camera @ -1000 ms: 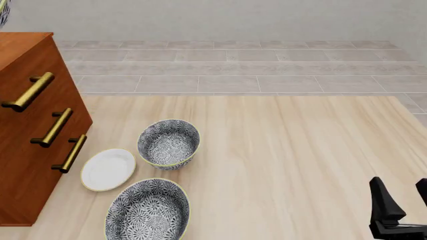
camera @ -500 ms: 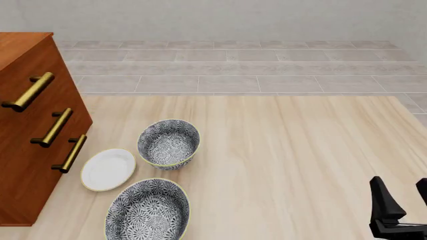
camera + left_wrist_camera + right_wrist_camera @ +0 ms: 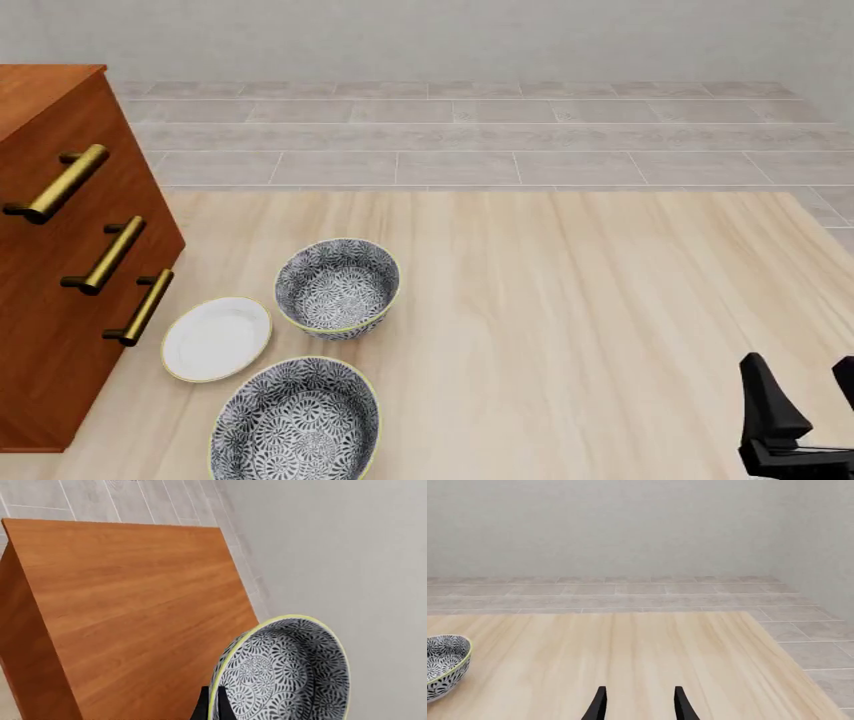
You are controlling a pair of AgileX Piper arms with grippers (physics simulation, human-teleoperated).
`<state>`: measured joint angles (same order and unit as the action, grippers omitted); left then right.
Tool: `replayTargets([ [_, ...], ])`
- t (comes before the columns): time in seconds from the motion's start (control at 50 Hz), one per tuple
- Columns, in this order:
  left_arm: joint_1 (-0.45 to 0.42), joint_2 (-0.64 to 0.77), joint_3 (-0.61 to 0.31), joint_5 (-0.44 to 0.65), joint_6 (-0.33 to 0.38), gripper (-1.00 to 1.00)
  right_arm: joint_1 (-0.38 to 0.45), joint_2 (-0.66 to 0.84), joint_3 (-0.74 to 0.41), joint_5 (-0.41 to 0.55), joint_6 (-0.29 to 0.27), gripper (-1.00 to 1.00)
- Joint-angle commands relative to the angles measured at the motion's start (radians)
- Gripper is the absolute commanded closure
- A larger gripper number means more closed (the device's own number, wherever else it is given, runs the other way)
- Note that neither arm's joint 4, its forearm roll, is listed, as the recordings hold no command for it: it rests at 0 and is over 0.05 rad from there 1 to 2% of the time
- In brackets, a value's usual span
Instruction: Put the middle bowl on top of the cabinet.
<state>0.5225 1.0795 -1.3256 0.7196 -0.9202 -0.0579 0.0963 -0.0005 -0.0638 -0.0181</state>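
Note:
The middle bowl, blue-and-white floral with a yellow-green rim, hangs tilted above the cabinet's flat wooden top in the left wrist view. My left gripper is shut on its rim; only the dark fingertips show. The front view shows neither this bowl nor the left gripper. There the cabinet stands at the left with three brass handles. My right gripper is open and holds nothing, low over the table at the near right. Its fingers stand apart in the right wrist view.
Two similar patterned bowls stand on the table beside the cabinet, one farther and one nearer, with a small white plate between them and the cabinet. A patterned bowl shows at the right wrist view's edge.
A sliver of patterned bowl at the top left corner of the front view one second ago has left the frame. The right gripper has not moved.

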Motion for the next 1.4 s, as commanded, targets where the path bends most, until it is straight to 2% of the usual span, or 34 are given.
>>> replayTargets([
  [0.02,0.010,-0.009,-0.027,0.018,-0.039,1.00,0.001,0.006,0.000,-0.003,-0.002,-1.00],
  [0.26,0.042,0.015,-0.051,0.034,-0.060,1.00,-0.002,-0.012,0.000,0.011,-0.001,-1.00],
  [0.42,0.098,0.063,-0.113,0.067,-0.017,1.00,-0.003,-0.013,0.000,0.010,0.001,-1.00],
  [0.5,0.109,0.074,-0.093,0.057,-0.038,1.00,-0.004,-0.017,0.000,0.013,0.002,-1.00],
  [0.64,0.126,0.104,-0.153,0.089,-0.018,1.00,-0.002,-0.018,0.000,0.015,0.004,-1.00],
  [0.86,0.114,0.135,-0.144,0.090,-0.030,1.00,-0.004,-0.012,0.000,0.009,0.003,-1.00],
  [0.92,0.107,0.141,-0.112,0.078,-0.068,1.00,-0.004,-0.009,0.000,0.007,0.004,-1.00],
  [0.98,0.124,0.151,-0.107,0.080,-0.075,1.00,-0.003,-0.010,0.000,0.008,0.004,-1.00],
  [1.2,0.097,0.180,-0.111,0.109,-0.106,1.00,-0.001,-0.018,0.000,0.020,-0.002,-1.00],
  [1.4,0.111,0.220,-0.115,0.118,-0.100,1.00,-0.010,0.002,0.000,0.000,-0.003,-1.00],
])
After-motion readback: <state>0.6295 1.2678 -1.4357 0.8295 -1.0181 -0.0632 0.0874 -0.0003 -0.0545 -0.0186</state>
